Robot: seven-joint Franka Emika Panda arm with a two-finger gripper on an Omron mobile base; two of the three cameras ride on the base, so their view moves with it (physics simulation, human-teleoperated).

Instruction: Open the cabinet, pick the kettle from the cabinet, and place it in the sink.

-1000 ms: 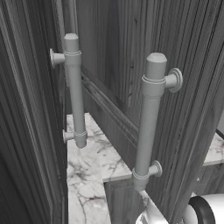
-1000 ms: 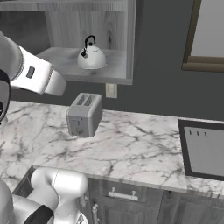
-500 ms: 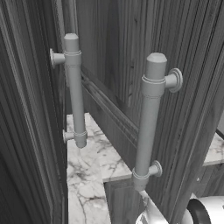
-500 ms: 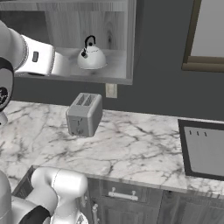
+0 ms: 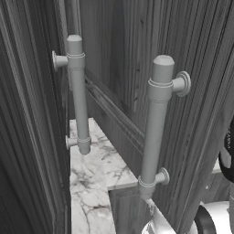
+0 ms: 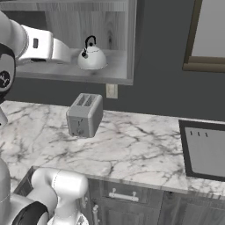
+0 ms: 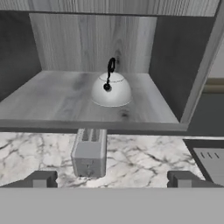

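Cabinet [image 7: 26, 100] open. Kettle [image 7: 110, 89] upright mid-shelf, toward the front edge. Gripper [image 7: 111, 179] jaws spread wide, holding nothing, short of the shelf's front edge. Toaster [image 7: 89, 152] on counter [image 6: 132, 145] below; sink [image 6: 204, 151] at counter's right end.

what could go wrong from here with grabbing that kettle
The kettle is round and smooth with a thin arched handle; the open gripper could slip off the dome or nudge it back on the cabinet shelf.

The toaster stands on the counter right below the shelf edge, so a dropped or low-carried kettle could hit it.

The sink lies well off to the side, so a loose grip might give way in transit.
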